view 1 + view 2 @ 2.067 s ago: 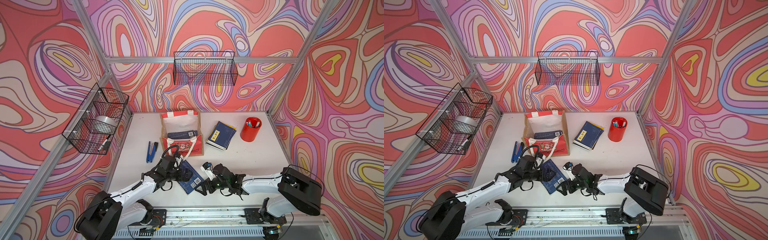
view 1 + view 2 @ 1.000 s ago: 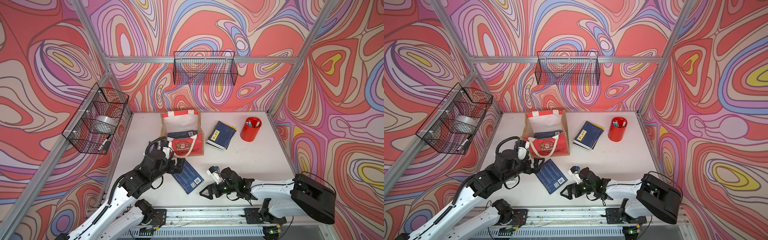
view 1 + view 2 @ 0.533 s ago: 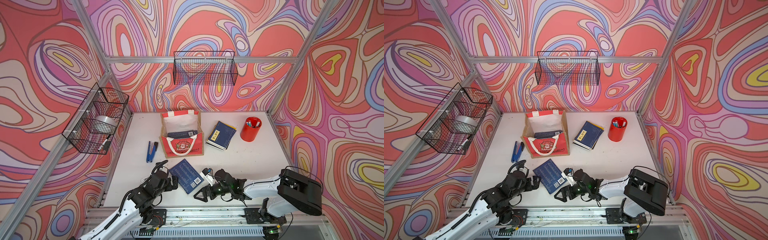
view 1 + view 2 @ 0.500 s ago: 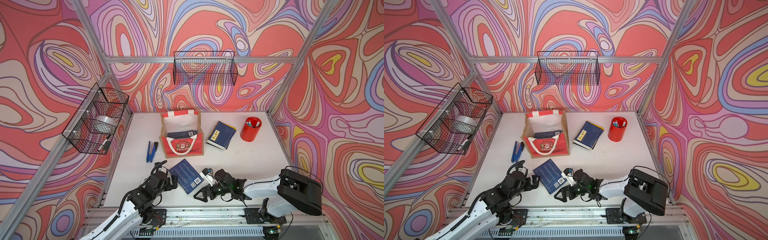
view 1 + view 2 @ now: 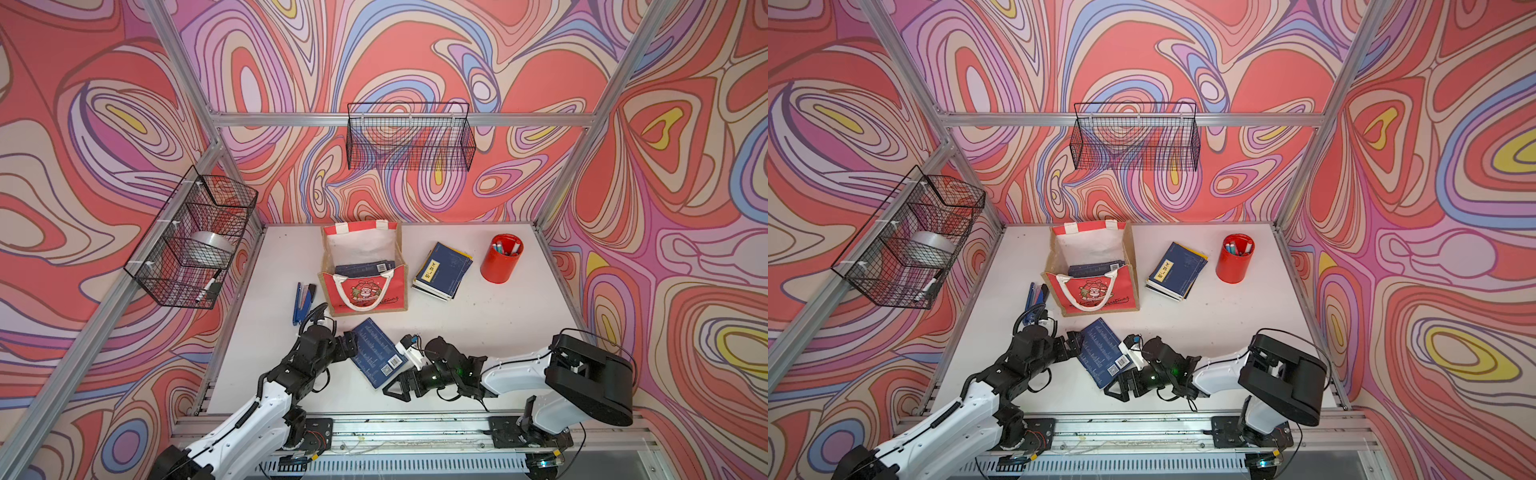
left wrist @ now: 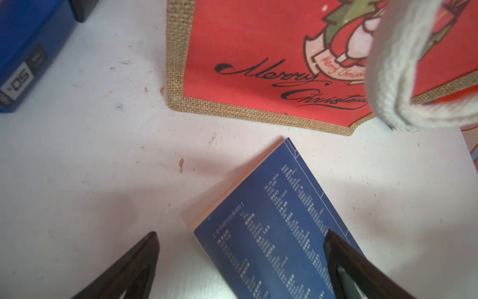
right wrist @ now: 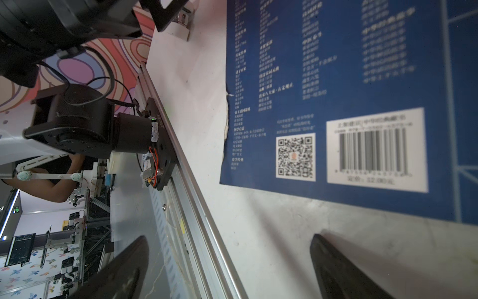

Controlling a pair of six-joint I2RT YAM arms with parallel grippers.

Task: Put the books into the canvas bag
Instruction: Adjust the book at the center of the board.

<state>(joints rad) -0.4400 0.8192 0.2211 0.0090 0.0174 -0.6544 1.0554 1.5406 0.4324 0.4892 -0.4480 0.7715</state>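
one book (image 5: 374,353) lies barcode-up near the front edge of the worktop (image 5: 478,332), just before the canvas bag (image 5: 386,291). left hand (image 5: 348,343) and right hand (image 5: 401,386) flank it, wide open, empty; best to pinch one edge squarely and lift level.

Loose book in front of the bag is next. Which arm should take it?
Probably left. The left gripper, open, straddles one edge of the book, nearer the canvas bag; the right gripper, also open, lies short of its barcode end.
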